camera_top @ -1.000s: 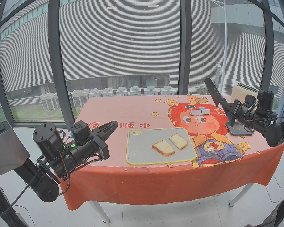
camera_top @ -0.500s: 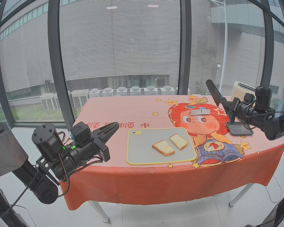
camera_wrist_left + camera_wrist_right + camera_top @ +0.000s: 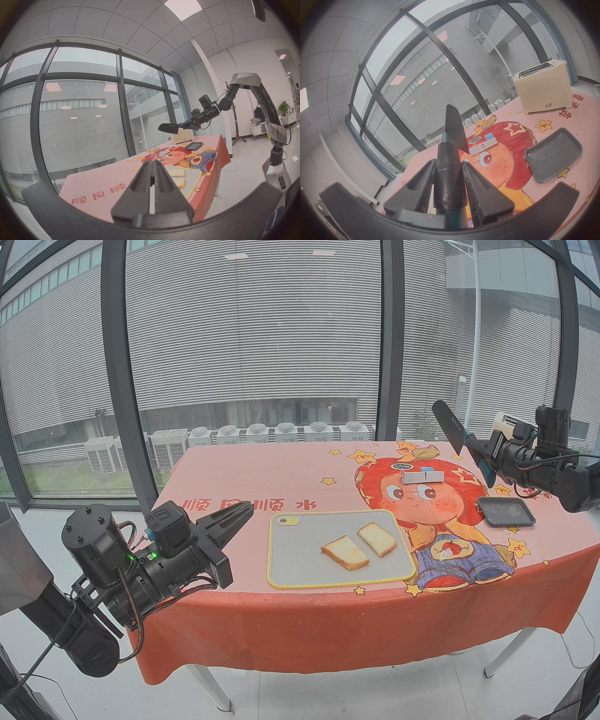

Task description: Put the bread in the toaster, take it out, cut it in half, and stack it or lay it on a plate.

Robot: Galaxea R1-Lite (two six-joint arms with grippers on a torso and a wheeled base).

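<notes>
Two toasted bread halves [image 3: 345, 552] [image 3: 377, 539] lie side by side on the grey cutting board [image 3: 300, 555]. My right gripper [image 3: 495, 460] is shut on the teal handle of a knife [image 3: 450, 426], its black blade raised and pointing up and left, above the table's right side. The dark grey plate [image 3: 505, 511] lies empty below it. The cream toaster [image 3: 543, 86] stands behind at the back right. My left gripper [image 3: 242, 512] hovers shut off the table's left front edge, pointing towards the board. From the left wrist, the bread [image 3: 176, 172] lies beyond the shut fingertips [image 3: 147, 176].
A small white and blue block [image 3: 422, 476] rests on the orange printed tablecloth [image 3: 262, 474] behind the board. The table's left and back parts are bare. Windows and dark frames stand just behind the table.
My right arm has lifted the knife up slightly, uncovering the grey plate. My left arm has shifted slightly, its gripper still shut.
</notes>
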